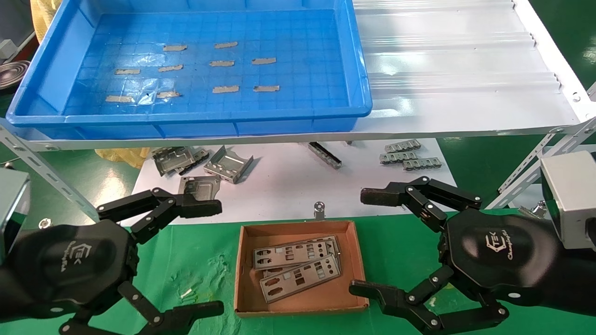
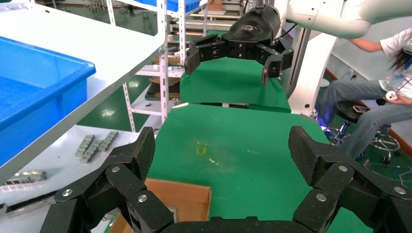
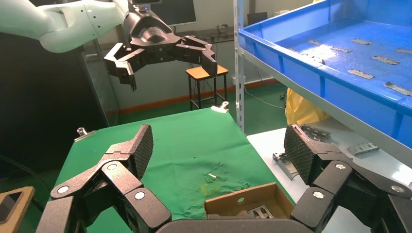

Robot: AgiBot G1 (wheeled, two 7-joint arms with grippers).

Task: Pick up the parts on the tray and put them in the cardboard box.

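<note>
Looking down from the head cam, the biggest thing up top is the blue tray [image 1: 358, 70] on the upper white shelf [image 1: 465, 70]. I only see short grey tape strips [image 1: 223, 88] on its gridded floor, no plates in it. Under the shelf there's a white lower board [image 1: 288, 186] with some folded grey brackets [image 1: 228, 165] on my left side and a few small ridged strips [image 1: 409, 156] off to the right. Closer to me is the green cloth [image 1: 195, 260] covering the table.

My left gripper [image 1: 219, 256] hangs over the cloth just left of the cardboard box [image 1: 244, 274], fingers spread wide, nothing in them. My right gripper [image 1: 358, 242] sits just right of the box, also spread wide and empty. Both wrist cams show the same thing: black pads far apart with only cloth and a corner of the box between them.

The box is on the green cloth between the two grippers, near the front edge of the white board. The parts [image 1: 298, 270] are inside it, flat silver punched plates stacked and overlapping at a slight angle. I can't tell exactly how many are in the pile.
</note>
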